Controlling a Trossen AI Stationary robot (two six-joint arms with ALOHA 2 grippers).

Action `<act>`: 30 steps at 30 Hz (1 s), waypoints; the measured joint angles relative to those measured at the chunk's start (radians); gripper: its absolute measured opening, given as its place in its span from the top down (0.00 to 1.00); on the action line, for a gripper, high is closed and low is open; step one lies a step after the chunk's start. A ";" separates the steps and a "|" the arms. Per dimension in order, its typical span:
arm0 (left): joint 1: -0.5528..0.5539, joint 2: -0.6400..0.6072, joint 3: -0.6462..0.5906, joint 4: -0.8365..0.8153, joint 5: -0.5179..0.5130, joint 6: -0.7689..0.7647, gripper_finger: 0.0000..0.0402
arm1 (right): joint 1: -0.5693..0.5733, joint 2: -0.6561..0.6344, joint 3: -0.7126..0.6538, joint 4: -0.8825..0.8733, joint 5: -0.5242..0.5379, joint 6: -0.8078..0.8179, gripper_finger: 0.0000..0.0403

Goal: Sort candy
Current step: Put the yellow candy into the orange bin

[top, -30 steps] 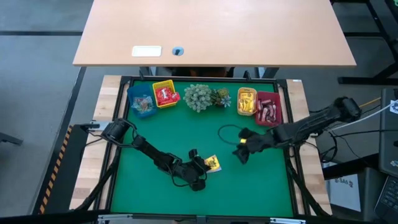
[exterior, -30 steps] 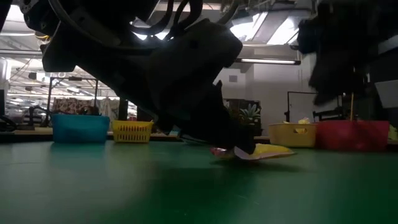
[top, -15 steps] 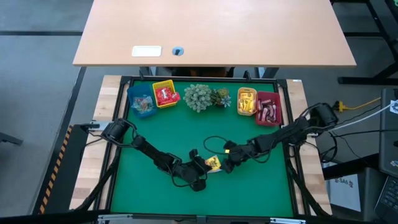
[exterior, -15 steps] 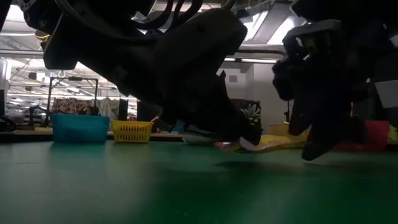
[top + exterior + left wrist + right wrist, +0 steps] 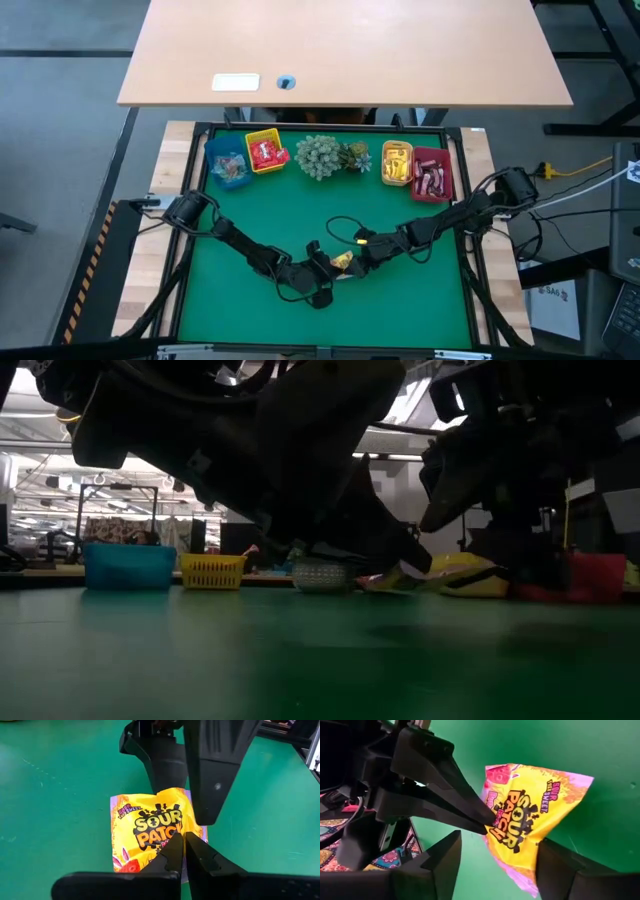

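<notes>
Candy: one yellow Sour Patch packet [image 5: 150, 837], near the middle of the green mat [image 5: 400, 300], front half; the last loose sweet visible on the mat; held just off the surface, as the low view suggests.
Left gripper [image 5: 184, 837]: fingers clenched on the packet's near edge, tips pressed together over the printed face.
Right gripper [image 5: 495, 851]: jaws spread wide, one finger on each side of the packet's far end; not yet closed on it; the packet is pinched by the left alone.
Bins: blue bin [image 5: 227, 168], yellow bin [image 5: 266, 152], orange bin [image 5: 397, 163], red bin [image 5: 432, 174] along the back edge, flanking the plant cluster [image 5: 321, 156]; all well apart from the packet.
Risks, as judged: hand-over in progress; the two sets of fingers stand very close, so a closing right jaw could strike the left fingertips rather than the wrapper; a thin, slack wrapper may fold or slip out if the left lets go before the right has a firm pinch, dropping the packet back onto the mat; both pulling at once could tear or crumple it.
</notes>
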 joint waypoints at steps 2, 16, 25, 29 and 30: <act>0.000 0.000 0.000 0.001 0.000 0.001 1.00 | 0.000 0.000 0.000 -0.001 -0.007 0.000 0.50; 0.000 0.000 0.000 0.009 0.000 0.003 0.98 | 0.000 0.000 0.000 0.001 -0.016 -0.005 0.98; 0.003 -0.002 0.000 0.046 -0.002 0.024 0.78 | -0.010 -0.023 0.000 -0.007 -0.049 -0.007 0.99; 0.002 -0.002 0.001 0.085 -0.010 0.142 0.76 | -0.035 -0.067 -0.001 -0.030 -0.076 -0.007 0.98; 0.003 -0.002 0.001 0.096 -0.014 0.160 0.76 | -0.042 -0.082 -0.002 -0.041 -0.078 -0.008 0.98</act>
